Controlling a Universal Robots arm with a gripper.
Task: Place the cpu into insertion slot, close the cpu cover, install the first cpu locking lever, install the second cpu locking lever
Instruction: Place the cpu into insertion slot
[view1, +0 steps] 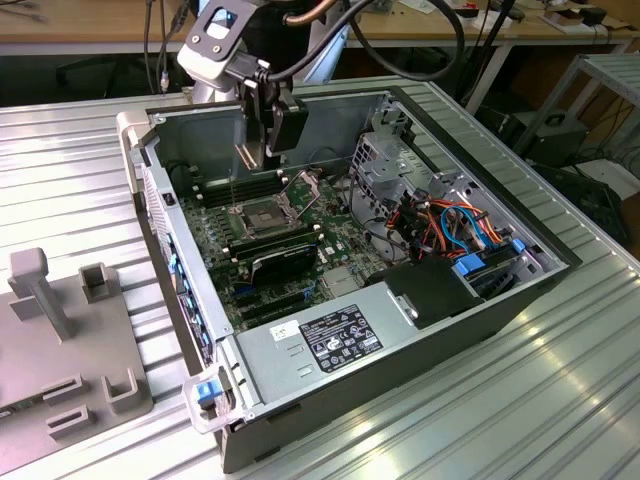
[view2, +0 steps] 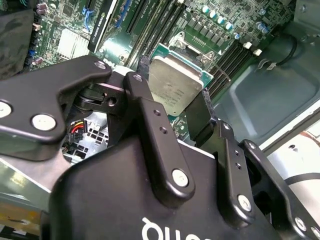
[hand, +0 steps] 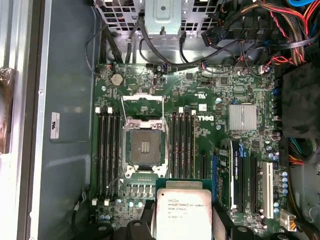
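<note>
My gripper (view1: 258, 152) hangs inside the open computer case, above the green board. It is shut on the cpu (hand: 183, 212), a flat square chip with a dull silver top, held by its edges between the two black fingers (view2: 142, 100). In the second wrist view the cpu (view2: 175, 87) sits between them, tilted over the board. The insertion slot (hand: 145, 147) is a dark square socket with a silvery rim, bare and uncovered, a short way from the held chip. The cpu cover (hand: 143, 106) stands swung up at the socket's far side. In the exterior view the insertion slot (view1: 262, 212) lies just below the gripper.
Long black memory slots (hand: 107, 150) flank the socket on both sides. A black card (view1: 285, 262), a power supply (view1: 335, 335), a drive cage (view1: 385, 165) and cable bundles (view1: 455, 225) fill the case's right. A grey fixture (view1: 60, 340) sits on the table at the exterior view's left.
</note>
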